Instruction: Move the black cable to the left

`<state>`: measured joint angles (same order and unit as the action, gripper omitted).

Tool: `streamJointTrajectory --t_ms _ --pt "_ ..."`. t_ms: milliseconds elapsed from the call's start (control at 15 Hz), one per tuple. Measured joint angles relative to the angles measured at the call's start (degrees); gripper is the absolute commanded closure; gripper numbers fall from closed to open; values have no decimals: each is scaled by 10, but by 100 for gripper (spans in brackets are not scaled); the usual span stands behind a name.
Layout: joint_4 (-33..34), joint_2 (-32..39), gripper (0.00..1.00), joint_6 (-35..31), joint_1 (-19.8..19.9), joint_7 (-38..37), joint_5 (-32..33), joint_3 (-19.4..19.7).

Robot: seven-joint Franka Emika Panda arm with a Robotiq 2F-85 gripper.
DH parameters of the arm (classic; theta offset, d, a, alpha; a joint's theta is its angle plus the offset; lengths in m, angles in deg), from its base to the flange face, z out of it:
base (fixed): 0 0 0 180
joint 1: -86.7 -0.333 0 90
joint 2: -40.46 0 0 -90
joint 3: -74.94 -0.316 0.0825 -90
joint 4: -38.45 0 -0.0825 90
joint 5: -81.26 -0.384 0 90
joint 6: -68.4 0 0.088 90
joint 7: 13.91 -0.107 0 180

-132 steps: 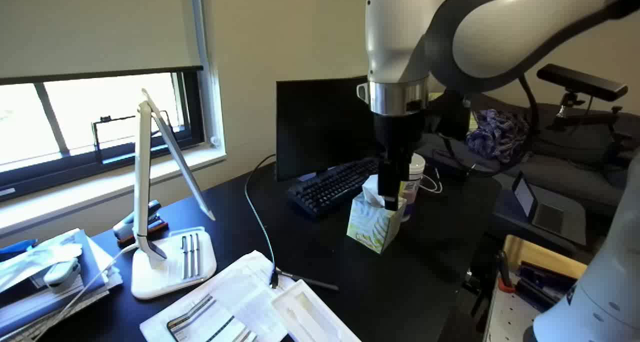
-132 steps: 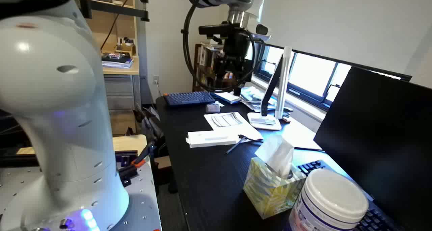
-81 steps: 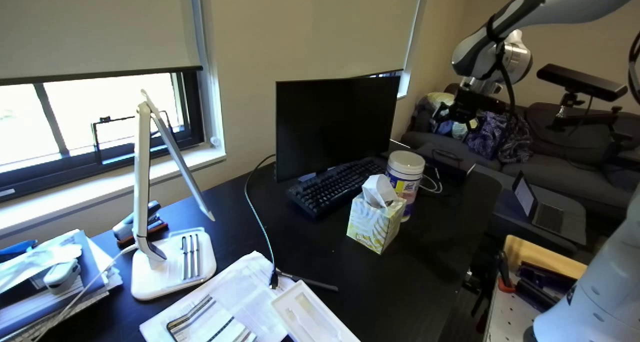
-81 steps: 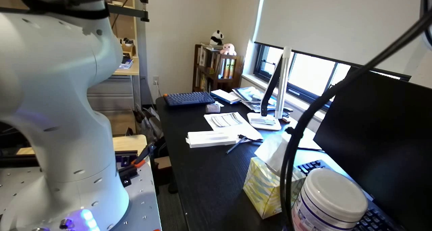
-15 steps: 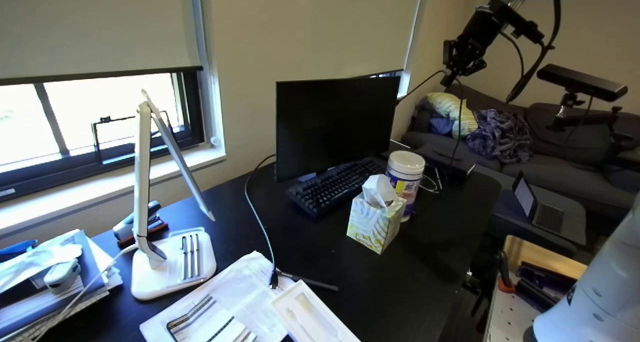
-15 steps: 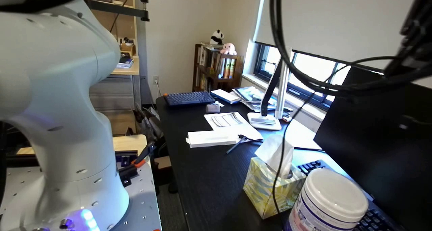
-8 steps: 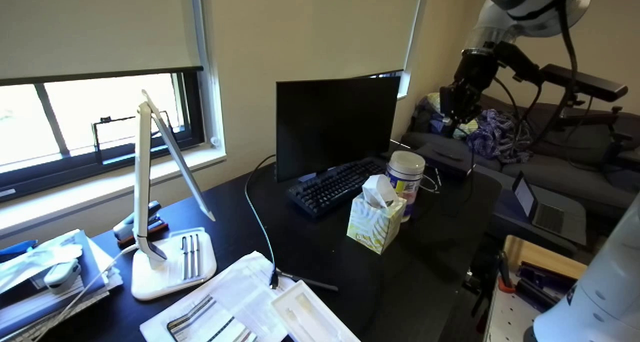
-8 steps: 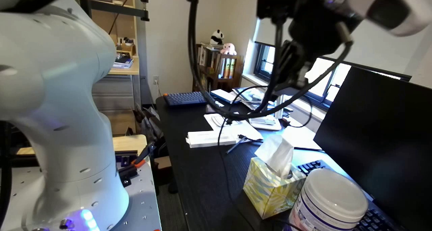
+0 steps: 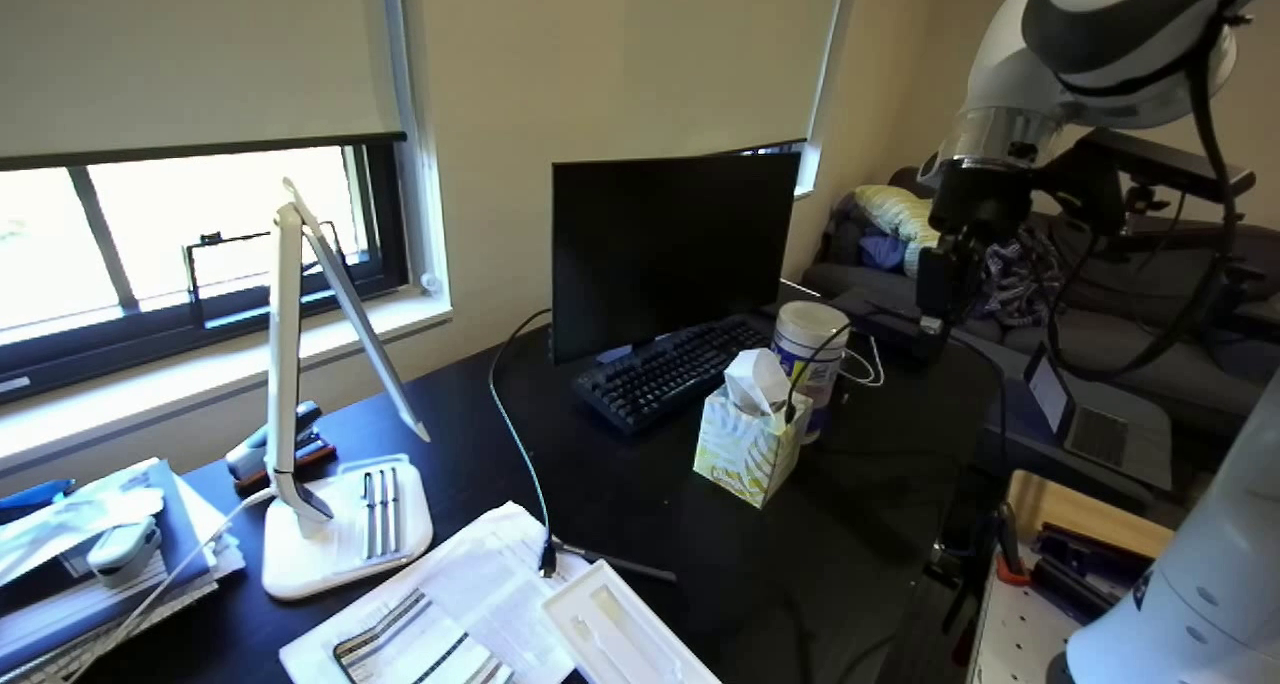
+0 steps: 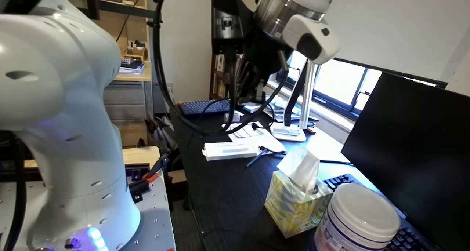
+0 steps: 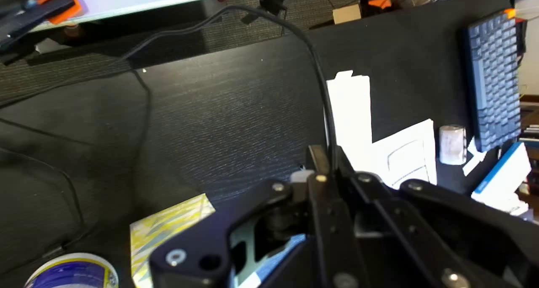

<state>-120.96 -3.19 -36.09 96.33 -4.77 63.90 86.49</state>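
My gripper [image 11: 330,156] is shut on the black cable [image 11: 323,81], which runs up from the fingertips in the wrist view, arcs over the desk edge and trails off left. In an exterior view the gripper [image 9: 934,332] hangs above the far right of the desk, beyond the wipes canister. From it the black cable [image 9: 824,340] loops toward the camera, its plug end dangling before the tissue box and canister. Another exterior view has the gripper [image 10: 253,97] partly behind the arm's own thick cords, the plug end [image 10: 254,126] hanging below. The exact pinch point is partly covered by the fingers.
A tissue box [image 10: 297,207] and a wipes canister [image 10: 361,210] stand close together on the desk. Behind them are a monitor [image 9: 670,254] and a black keyboard [image 9: 670,369]. A white lamp [image 9: 285,364], papers and a white tray [image 9: 625,624] occupy the far end.
Since one second ago my gripper has come down, carrying the cable, and moved away from the monitor toward the desk's papers side. Several seconds ago no cable showed at the gripper.
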Motion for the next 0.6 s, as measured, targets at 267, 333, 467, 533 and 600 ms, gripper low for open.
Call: streamJointTrajectory --t_ms 267,333,467,533,600 --pt "-2 -20 99 -1 -39 -1 -15 -17" --pt "-1 -21 99 -1 -50 -1 -26 -22" --pt "2 -25 95 -1 -71 -4 -42 -37" --pt "2 -27 95 -1 -79 -8 -43 -44" --pt "2 -30 95 -1 -82 -11 -43 -50"
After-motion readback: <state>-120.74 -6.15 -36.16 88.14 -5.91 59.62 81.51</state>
